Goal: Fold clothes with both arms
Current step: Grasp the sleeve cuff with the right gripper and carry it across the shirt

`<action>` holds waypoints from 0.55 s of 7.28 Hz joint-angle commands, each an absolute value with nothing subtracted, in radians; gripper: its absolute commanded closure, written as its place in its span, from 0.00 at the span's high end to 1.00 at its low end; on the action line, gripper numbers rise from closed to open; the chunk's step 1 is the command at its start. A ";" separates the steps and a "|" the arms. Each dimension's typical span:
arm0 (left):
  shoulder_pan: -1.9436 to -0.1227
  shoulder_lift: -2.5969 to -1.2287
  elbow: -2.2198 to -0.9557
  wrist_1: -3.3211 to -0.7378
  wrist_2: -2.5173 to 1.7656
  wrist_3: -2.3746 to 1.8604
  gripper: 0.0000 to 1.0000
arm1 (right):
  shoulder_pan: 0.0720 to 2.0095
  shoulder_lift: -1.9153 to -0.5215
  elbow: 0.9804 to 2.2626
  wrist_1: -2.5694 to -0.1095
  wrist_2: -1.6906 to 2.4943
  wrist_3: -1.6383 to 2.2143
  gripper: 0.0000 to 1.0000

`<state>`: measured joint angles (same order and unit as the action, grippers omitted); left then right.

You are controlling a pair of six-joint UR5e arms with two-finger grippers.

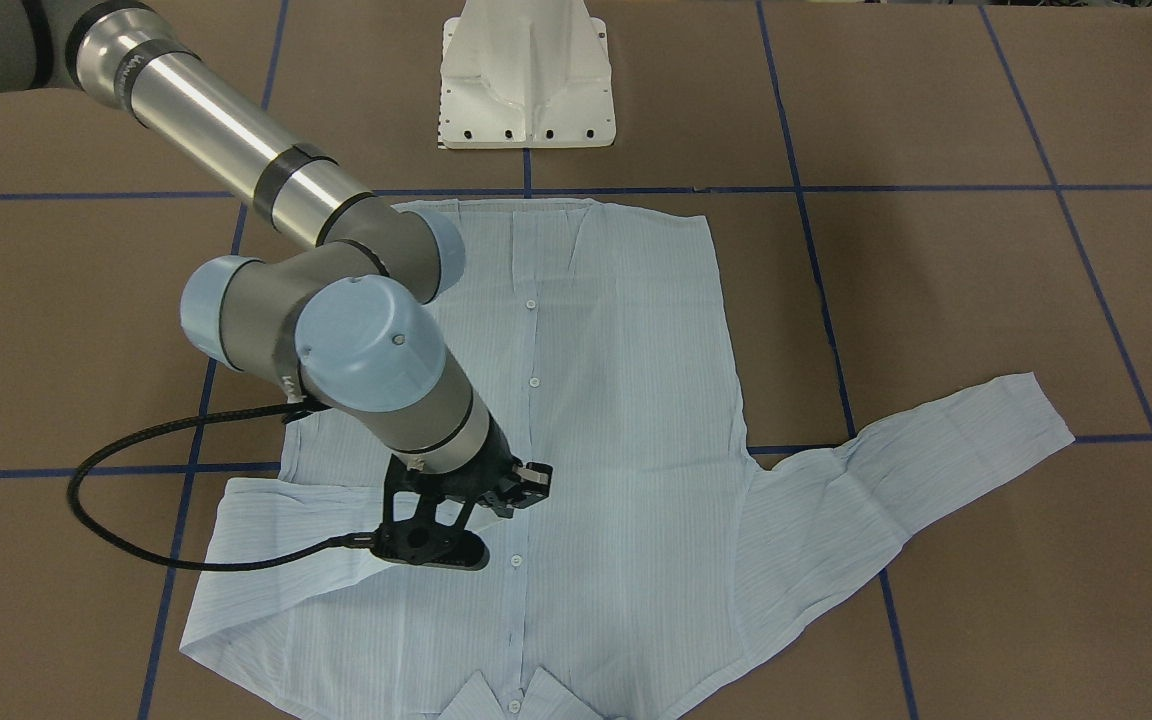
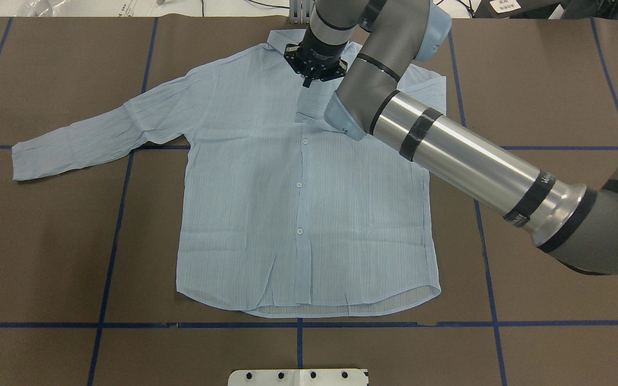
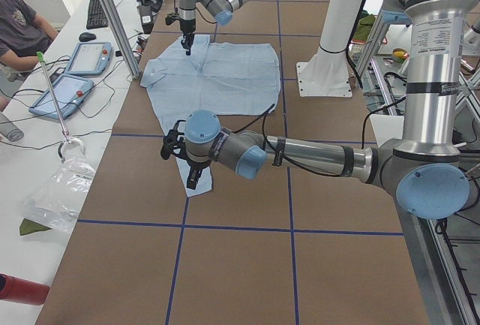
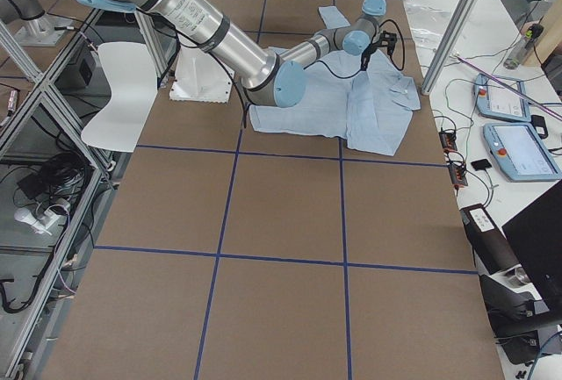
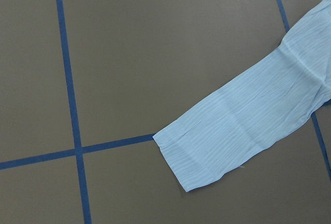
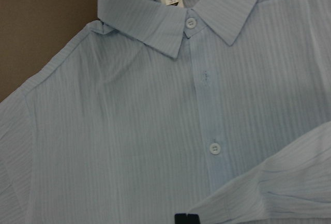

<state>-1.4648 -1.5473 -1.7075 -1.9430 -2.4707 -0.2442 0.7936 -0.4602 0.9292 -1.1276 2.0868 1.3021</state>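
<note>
found the pale-blue striped shirt (image 2: 266, 214) spread flat, buttons up, on the taped brown table (image 2: 46, 241) directly in front of the white pedestal base (image 2: 298, 377), hem nearest the base, collar (image 6: 155, 17) farthest from it. noted the right sleeve (image 1: 256, 540) being carried in across the chest, right cuff (image 6: 289, 182) held up beside the button line toward the end far from the base. noted the right gripper (image 2: 308, 81) moving above that far end, fingers seemingly together, the right cuff pinched between them. located the left sleeve (image 2: 89, 134) stretched out flat, well off to the robot's left of the base, with the left gripper (image 3: 192, 176) hanging over the left cuff (image 5: 207, 151); cannot tell from the side view whether apart or together. judged the step in hand to be the sleeve folds: one still being carried in, one outstanding. judged the next move, once the right cuff is laid down, to call for a descent onto the left cuff, a pinch of cloth alone, and a carry inward toward the line straight out from the base, without dragging the body askew.
</note>
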 commanded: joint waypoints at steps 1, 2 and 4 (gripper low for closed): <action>-1.465 -1.529 -1.729 -1.944 -2.468 -0.250 1.00 | 0.735 -0.367 0.839 -1.049 2.013 1.379 0.00; -1.465 -1.528 -1.729 -1.942 -2.468 -0.250 1.00 | 0.720 -0.345 0.815 -1.048 1.985 1.382 0.00; -1.463 -1.528 -1.730 -1.942 -2.468 -0.250 1.00 | 0.703 -0.295 0.764 -1.040 1.942 1.420 0.00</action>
